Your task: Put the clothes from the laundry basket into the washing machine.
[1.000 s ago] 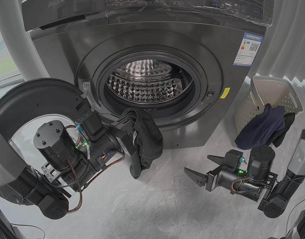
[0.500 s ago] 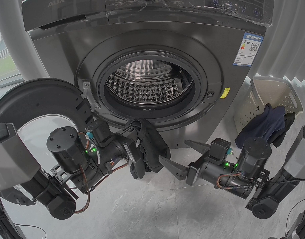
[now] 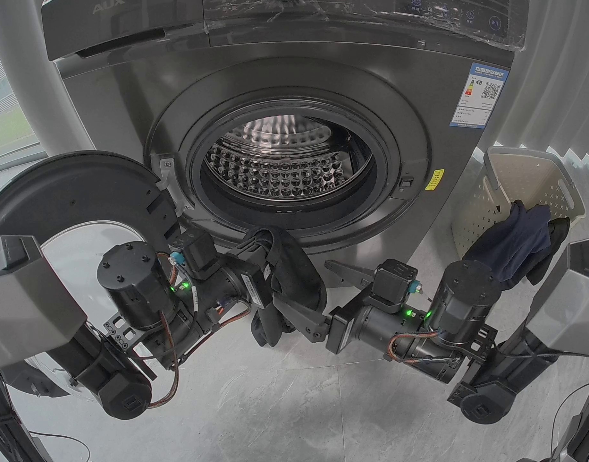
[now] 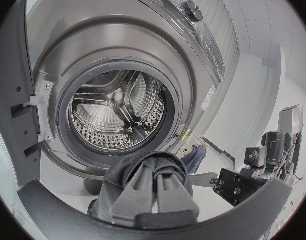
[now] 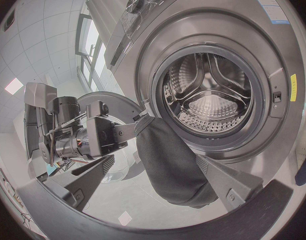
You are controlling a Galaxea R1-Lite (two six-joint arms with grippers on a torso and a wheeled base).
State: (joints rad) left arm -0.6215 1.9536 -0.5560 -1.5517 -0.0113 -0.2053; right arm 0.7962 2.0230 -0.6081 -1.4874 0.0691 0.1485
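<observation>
In the head view, your left hand (image 3: pixel 261 246) was pinching a black garment (image 3: pixel 297 277) just below the open mouth of the washing machine (image 3: pixel 397 91). The cloth hung in a bunch over the hand, clear of the floor (image 3: pixel 275 405). Your right hand (image 3: pixel 302 285) was just beside it, fingers spread, one finger above the bundle's right edge and the other across the front of its lower part. The door (image 3: pixel 63 187) stood swung open to the left. The laundry basket (image 3: pixel 531 168) sat to the right of the machine, with a navy garment (image 3: pixel 506 245) draped over its front rim.

In the left wrist view, your left hand (image 4: pixel 156 184) had its two fingers pressed together on the black garment (image 4: pixel 123 174), which was folded over their tips. The bare steel drum (image 4: pixel 113 117) was straight beyond it. One finger of the right hand (image 4: pixel 203 179) reached in from the side, near the cloth.

In the right wrist view, your right hand (image 5: pixel 154 160) was wide open, with the black garment (image 5: pixel 169 164) hanging between its fingers. One pad (image 5: pixel 202 164) was against the cloth and the other finger stood apart from it. The left hand (image 5: pixel 126 132) gripped the garment's upper end to the left of the drum (image 5: pixel 209 97).
</observation>
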